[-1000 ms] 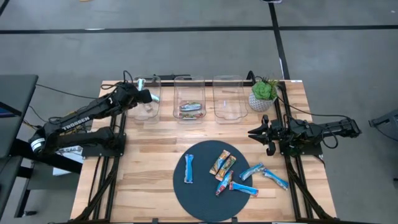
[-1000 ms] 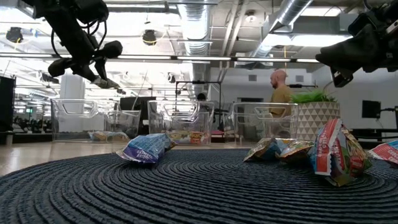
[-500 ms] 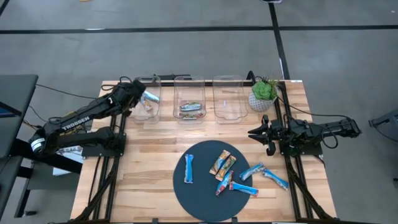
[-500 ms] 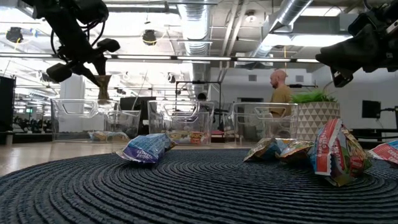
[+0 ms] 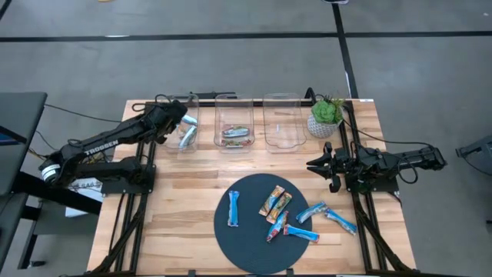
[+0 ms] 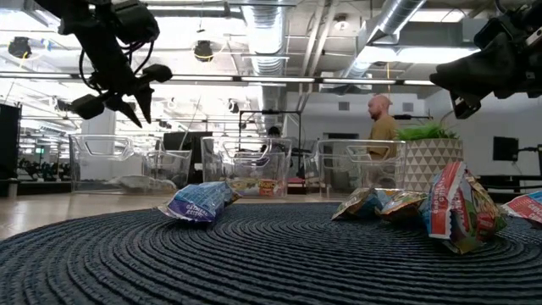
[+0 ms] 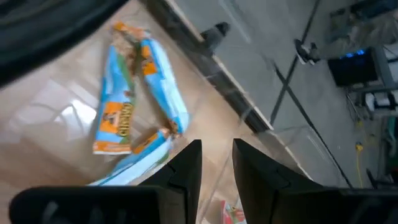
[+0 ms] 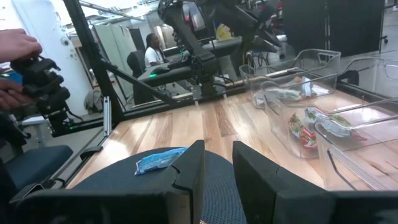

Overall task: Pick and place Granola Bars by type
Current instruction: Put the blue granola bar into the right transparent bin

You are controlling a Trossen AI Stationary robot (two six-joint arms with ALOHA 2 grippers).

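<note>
So the wooden counter (image 5: 192,192) has a round dark mat (image 5: 254,238) at about 6 o'clock, and most of the Granola Bars (image 5: 274,203) are scattered on it: a blue one (image 5: 233,208) on the mat's 9 o'clock side, multicoloured ones mid-mat, and a blue one (image 5: 339,223) just off its 3 o'clock edge. Three clear bins (image 5: 281,123) line the 12 o'clock edge, with a potted plant (image 5: 324,117) beside them.

The left claw (image 5: 175,121) hangs over the left bin (image 5: 181,132), fingers a little apart and holding nothing. The left wrist view shows what's in there: blue-wrapped bars (image 7: 140,93) lying crossed on the bin floor. The right claw (image 5: 314,165) waits at 3 o'clock above the counter, fingers slightly apart too, empty.

The low view catches a person (image 6: 380,127) standing in the room behind, which the overhead misses completely.
</note>
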